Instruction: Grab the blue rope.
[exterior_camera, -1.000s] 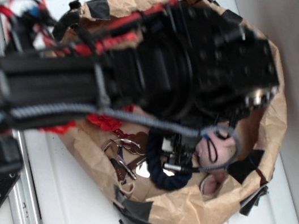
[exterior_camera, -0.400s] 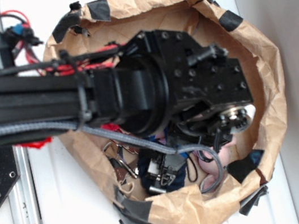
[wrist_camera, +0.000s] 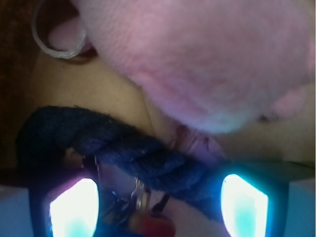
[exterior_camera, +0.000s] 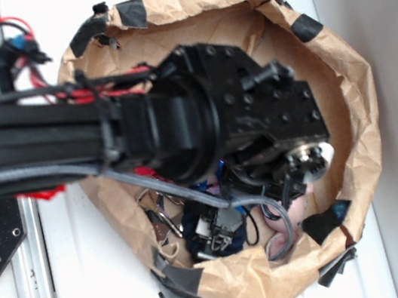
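The gripper (wrist_camera: 159,205) sits low in the paper bag (exterior_camera: 336,57), its two fingers (wrist_camera: 74,207) spread apart with nothing clamped. The rope (wrist_camera: 133,158) runs across just ahead of the fingers, spanning the gap between them; whether it touches them cannot be told. Beyond the rope lies the pink plush (wrist_camera: 197,59). In the exterior view the rope (exterior_camera: 194,230) shows beneath the arm.

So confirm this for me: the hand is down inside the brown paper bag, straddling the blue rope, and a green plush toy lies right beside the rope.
One thing is off: the plush toy is pink, not green, as the wrist view shows. The rest stands: the hand is down in the brown paper bag, its fingers on either side of the blue rope.
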Controlling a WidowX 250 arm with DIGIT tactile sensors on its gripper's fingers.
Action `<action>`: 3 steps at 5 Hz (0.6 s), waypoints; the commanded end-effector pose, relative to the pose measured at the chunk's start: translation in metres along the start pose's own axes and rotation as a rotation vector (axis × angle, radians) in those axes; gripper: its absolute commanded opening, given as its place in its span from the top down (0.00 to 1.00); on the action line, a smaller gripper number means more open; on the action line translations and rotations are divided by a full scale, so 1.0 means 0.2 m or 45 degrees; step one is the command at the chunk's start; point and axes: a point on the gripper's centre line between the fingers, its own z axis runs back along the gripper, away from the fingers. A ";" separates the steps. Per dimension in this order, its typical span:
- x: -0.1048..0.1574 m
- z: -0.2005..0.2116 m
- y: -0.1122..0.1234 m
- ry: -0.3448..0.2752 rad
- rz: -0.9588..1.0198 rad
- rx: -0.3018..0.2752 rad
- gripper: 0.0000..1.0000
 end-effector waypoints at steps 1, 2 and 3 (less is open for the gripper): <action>0.05 -0.23 0.06 0.091 -0.131 0.040 0.00; 0.04 -0.34 0.09 0.165 -0.222 0.120 0.53; 0.01 -0.29 0.08 0.114 -0.203 0.130 1.00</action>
